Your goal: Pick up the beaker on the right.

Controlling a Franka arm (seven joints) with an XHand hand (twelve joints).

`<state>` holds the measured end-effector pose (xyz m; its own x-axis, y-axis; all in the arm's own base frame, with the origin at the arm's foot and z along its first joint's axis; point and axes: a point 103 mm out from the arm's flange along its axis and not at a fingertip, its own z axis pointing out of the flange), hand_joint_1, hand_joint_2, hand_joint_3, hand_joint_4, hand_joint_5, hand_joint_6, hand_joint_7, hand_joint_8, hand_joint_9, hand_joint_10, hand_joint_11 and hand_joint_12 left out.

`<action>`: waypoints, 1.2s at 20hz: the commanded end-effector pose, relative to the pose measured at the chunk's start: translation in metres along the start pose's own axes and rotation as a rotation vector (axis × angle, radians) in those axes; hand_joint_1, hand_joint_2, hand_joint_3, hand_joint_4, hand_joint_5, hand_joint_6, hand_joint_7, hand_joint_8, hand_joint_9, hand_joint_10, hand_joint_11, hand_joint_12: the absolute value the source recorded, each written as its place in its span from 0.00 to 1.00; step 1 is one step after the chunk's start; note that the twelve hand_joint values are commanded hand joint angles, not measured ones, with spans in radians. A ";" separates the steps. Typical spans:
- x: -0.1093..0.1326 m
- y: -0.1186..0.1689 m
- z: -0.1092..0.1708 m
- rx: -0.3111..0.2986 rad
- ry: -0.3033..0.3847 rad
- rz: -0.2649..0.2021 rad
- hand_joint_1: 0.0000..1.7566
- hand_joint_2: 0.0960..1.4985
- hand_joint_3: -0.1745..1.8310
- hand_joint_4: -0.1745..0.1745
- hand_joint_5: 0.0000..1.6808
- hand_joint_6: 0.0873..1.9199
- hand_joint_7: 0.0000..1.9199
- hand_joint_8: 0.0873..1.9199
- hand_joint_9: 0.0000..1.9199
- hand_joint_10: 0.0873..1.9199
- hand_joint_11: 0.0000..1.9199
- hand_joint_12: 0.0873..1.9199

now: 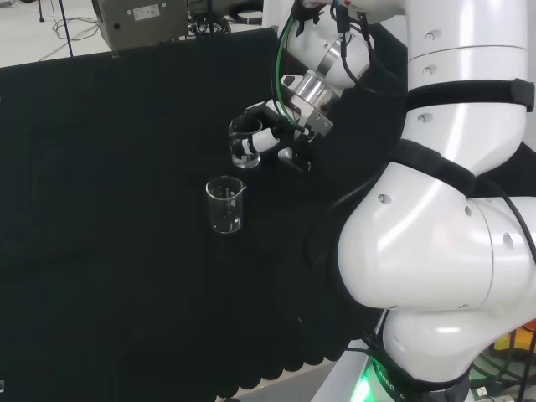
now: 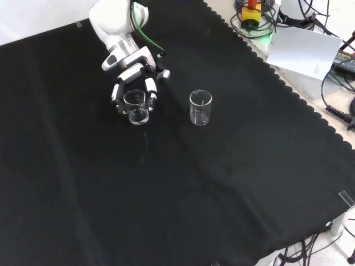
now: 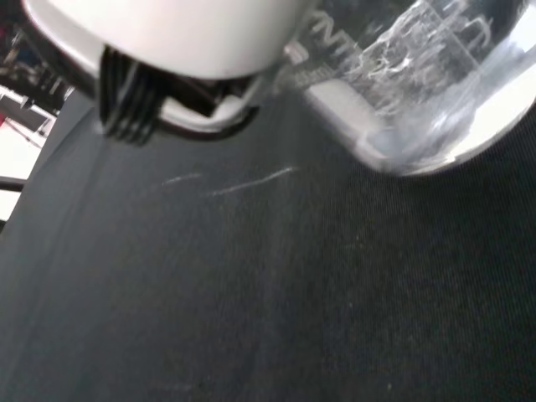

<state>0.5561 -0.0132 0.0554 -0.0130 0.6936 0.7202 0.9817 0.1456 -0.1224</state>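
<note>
The small clear glass beaker (image 2: 136, 107) sat in the black and white hand (image 2: 133, 83), whose fingers (image 2: 151, 91) curled round it, left of a second clear glass beaker (image 2: 200, 107) standing apart on the black cloth (image 2: 194, 183) in the front view.

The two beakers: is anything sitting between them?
No. In the front view, only bare cloth lies between the beaker in the hand and the free beaker.

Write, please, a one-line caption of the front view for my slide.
The hand curls around one clear beaker on the black cloth, while a second beaker stands apart at its right.
</note>
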 end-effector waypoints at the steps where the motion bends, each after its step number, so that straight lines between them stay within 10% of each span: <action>1: 0.029 -0.004 -0.020 -0.171 -0.132 -0.009 0.74 0.35 0.48 0.25 0.72 0.38 0.69 0.32 0.76 0.28 0.67 0.40; 4: 0.025 -0.008 -0.051 -0.183 -0.209 -0.050 0.75 0.38 0.44 0.03 0.74 0.35 0.68 0.32 0.81 0.25 0.71 0.38; 11: 0.038 -0.030 -0.105 -0.144 -0.361 -0.068 0.75 0.36 0.45 0.00 0.76 0.32 0.69 0.31 0.84 0.23 0.73 0.37; 24: 0.083 -0.123 -0.117 -0.081 -0.607 0.131 0.75 0.33 0.49 0.00 0.77 0.33 0.70 0.31 0.88 0.22 0.74 0.38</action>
<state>0.5089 -0.0645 0.1913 -0.0453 0.9471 0.3176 0.9964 0.0658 -0.0542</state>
